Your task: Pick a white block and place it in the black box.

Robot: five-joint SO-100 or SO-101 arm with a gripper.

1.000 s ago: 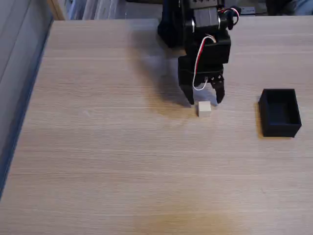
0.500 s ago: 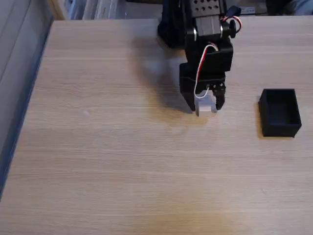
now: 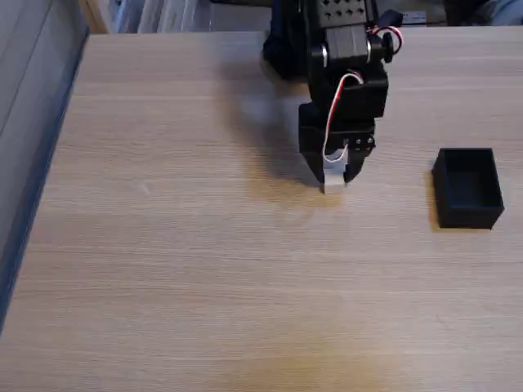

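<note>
Table took up most of the fixed view, plain light wood with nothing much on it. Next biggest was the black arm, reaching in from the top edge with its red and white wire looping down the front. Off to the right, well apart from the arm, sat the box, open top up, one long side facing the arm.

The gripper pointed straight down with its jaws pinched narrow on the block. A pale bit of the block showed between the black fingers, right down at the tips. I couldn't really tell from this angle whether the block was already off the wood or just resting on it, since the shadow under it blurred into the fingers.

So the step here looked like the lift after the grab. To do it well, I'd say go straight up first, no sideways drag, because a cube held that low on the tips could twist out if it scraped the table. Keep the squeeze steady. Then carry it right across the view with enough height to clear the near wall of the box, stop over the middle of the opening rather than the rim, and lower a bit before letting go so the cube doesn't bounce out.
</note>
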